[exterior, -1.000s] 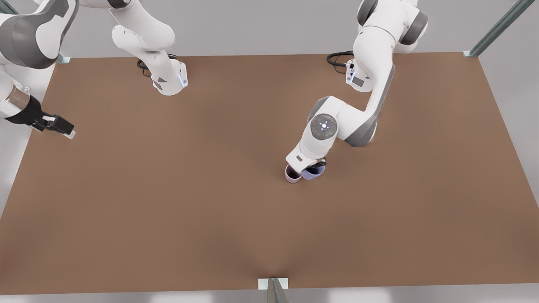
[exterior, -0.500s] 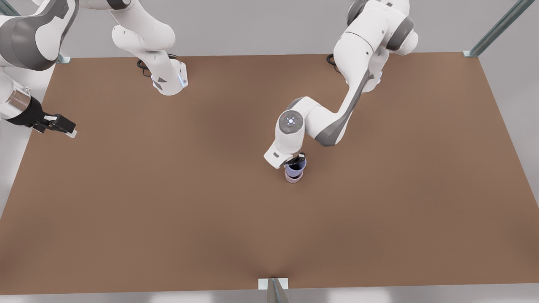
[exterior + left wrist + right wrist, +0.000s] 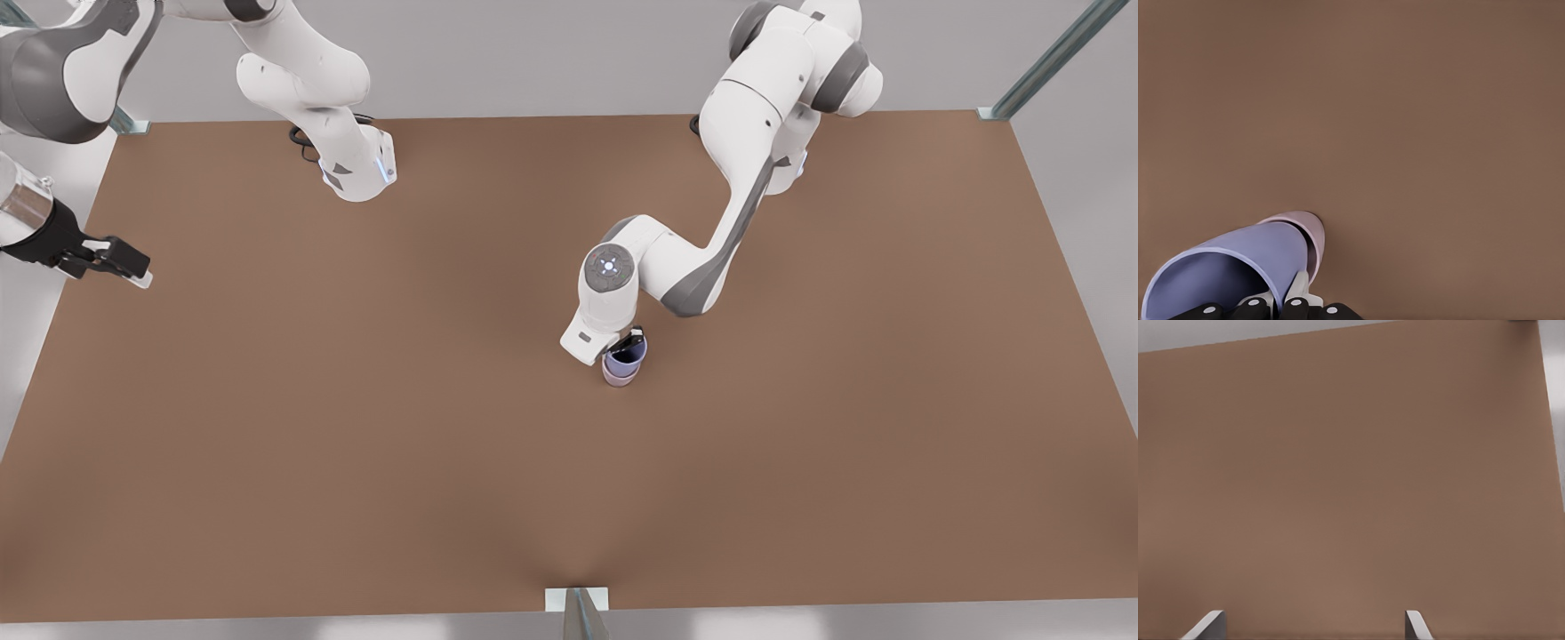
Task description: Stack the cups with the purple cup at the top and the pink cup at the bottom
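Note:
The purple cup (image 3: 626,354) stands in the mouth of the pink cup (image 3: 620,377) near the table's middle, so only the pink cup's wall, rim and part of its inside show around the purple cup's base. My left gripper (image 3: 632,340) is shut on the purple cup's rim. In the left wrist view the purple cup (image 3: 1238,267) runs from the gripper (image 3: 1281,300) down into the pink cup (image 3: 1310,230), one finger (image 3: 1297,288) outside its wall. My right gripper (image 3: 133,267) waits open over the table's edge at the front view's left, and its own view shows it (image 3: 1311,628) holding nothing.
The brown table (image 3: 356,444) carries both arm bases (image 3: 360,173) at its far edge. Metal frame posts (image 3: 1049,62) stand at the corners, and a bracket (image 3: 576,601) sits at the near edge.
The left gripper carried the purple cup toward the front view's left, over the pink cup, and lowered it in. The right gripper drifted slightly further toward that left edge.

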